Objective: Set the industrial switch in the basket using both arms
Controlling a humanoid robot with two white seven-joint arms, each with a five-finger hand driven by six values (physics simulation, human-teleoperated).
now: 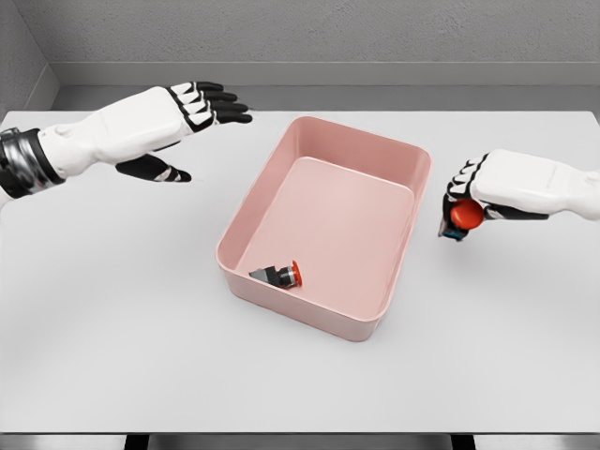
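In the head view a pink basket (405, 164) sits near the middle of the white bench (112, 328), turned a little so its corners point toward the bench edges. One switch (278, 275), dark-bodied with a red button, lies on its side on the basket floor, in the left corner and close to the front wall. The left robot hand (192, 117) hangs over the bench toward the far left corner, well apart from the basket's left wall; its black fingers are stretched out flat, thumb spread below, and it holds nothing. The right robot hand (473, 192) is near the right edge, just beside the basket's right wall and outside it. Its fingers are curled around a second switch (464, 216), whose red button shows beneath the palm, with a dark corner of its body poking out on the side toward the basket.
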